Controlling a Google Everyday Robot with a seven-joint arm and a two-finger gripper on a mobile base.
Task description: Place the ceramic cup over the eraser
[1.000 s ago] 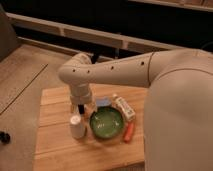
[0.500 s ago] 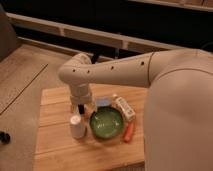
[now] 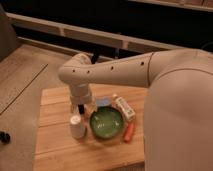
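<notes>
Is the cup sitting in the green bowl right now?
No: the cup stands on the table left of the bowl, with the gripper close behind it.

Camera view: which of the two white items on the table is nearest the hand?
The ceramic cup, tapered and upright, right next to the hand, left of the green bowl; the white box lies on the bowl's far right.

High near view down; gripper [image 3: 80,108] left-center

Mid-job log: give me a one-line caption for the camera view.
Gripper hovers close by the ceramic cup, which stands beside the green bowl on the wooden table.
</notes>
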